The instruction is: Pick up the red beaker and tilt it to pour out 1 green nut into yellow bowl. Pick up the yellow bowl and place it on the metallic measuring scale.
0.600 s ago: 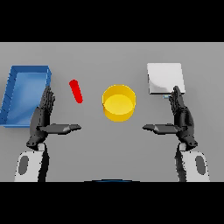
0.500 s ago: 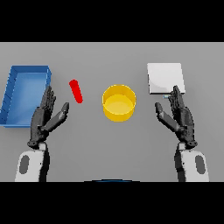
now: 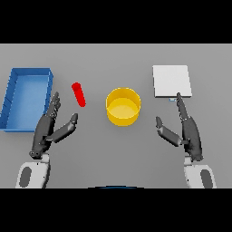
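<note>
Both hands are open and hold nothing, so the first step waits: the left robot hand [image 3: 49, 130] must reach to one o'clock for the red beaker [image 3: 79, 94], while the right robot hand [image 3: 186, 131] rests near the metallic measuring scale [image 3: 171, 81].

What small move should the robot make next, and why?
Probably reach the left hand forward and a little right to the small red beaker. It lies untouched on the grey table, just ahead of that hand's open fingers, and still holds the green nut.

My two arms, white and grey

My left hand [image 3: 46, 131] and right hand [image 3: 188, 132] are dark, slender-fingered; each white forearm casing bears a grey oval patch near the wrist.
</note>
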